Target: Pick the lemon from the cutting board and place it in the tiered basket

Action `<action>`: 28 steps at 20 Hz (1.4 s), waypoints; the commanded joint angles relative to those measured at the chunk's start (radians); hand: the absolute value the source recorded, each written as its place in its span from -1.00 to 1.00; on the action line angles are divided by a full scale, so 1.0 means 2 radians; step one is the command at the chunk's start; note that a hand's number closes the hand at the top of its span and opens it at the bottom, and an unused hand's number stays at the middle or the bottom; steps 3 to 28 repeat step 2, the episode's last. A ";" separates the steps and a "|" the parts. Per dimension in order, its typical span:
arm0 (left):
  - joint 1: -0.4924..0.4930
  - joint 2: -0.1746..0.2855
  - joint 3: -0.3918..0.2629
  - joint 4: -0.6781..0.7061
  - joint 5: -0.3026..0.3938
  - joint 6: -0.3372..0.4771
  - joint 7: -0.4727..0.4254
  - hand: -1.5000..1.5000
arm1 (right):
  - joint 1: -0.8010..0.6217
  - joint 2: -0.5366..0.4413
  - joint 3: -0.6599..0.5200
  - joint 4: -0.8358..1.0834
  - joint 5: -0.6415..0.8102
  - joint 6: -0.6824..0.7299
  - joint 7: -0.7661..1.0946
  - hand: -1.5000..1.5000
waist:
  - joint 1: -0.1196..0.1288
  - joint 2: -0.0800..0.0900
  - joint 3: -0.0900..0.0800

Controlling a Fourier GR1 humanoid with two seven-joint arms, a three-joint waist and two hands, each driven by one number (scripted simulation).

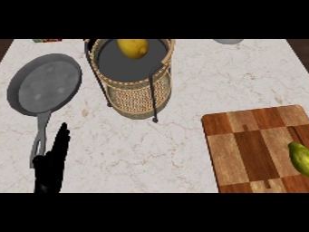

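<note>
Fingers (61,136) of the left hand (50,170) stand straight and close together, pointing up the frame and holding nothing. This black hand rests open at the lower left, above the pale, veined desk (150,149). Just to its left, and partly overlapped by it, runs the long handle of a grey frying pan (44,84), whose round dish fills the upper left of the frame. The lemon (132,47) is yellow and lies inside the top tier of the tiered basket (133,86), up against the far rim, at the upper middle of the frame. That basket is woven wicker with a grey floor in its top tier and thin dark metal rods running down its front, and a narrower woven part shows below the upper ring. It stands just right of the pan and well apart from the hand. At the lower right lies the cutting board (257,149), a chequer of light and dark wood, cut off by the frame's right edge. On its right side sits a yellow-green fruit (306,159), tilted, of a kind I cannot tell. A pale round thing (228,41) shows at the top edge, upper right, mostly out of sight.
</note>
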 commanded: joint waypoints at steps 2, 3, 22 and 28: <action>0.006 -0.013 -0.014 -0.005 -0.003 0.002 0.015 0.00 | 0.122 -0.032 -0.113 -0.105 -0.150 0.077 -0.030 -1.00 | -0.002 0.001 -0.001; 0.006 -0.013 -0.014 -0.005 -0.003 0.002 0.015 0.00 | 0.122 -0.032 -0.113 -0.105 -0.150 0.077 -0.030 -1.00 | -0.002 0.001 -0.001; 0.006 -0.013 -0.014 -0.005 -0.003 0.002 0.015 0.00 | 0.122 -0.032 -0.113 -0.105 -0.150 0.077 -0.030 -1.00 | -0.002 0.001 -0.001; 0.006 -0.013 -0.014 -0.005 -0.003 0.002 0.015 0.00 | 0.122 -0.032 -0.113 -0.105 -0.150 0.077 -0.030 -1.00 | -0.002 0.001 -0.001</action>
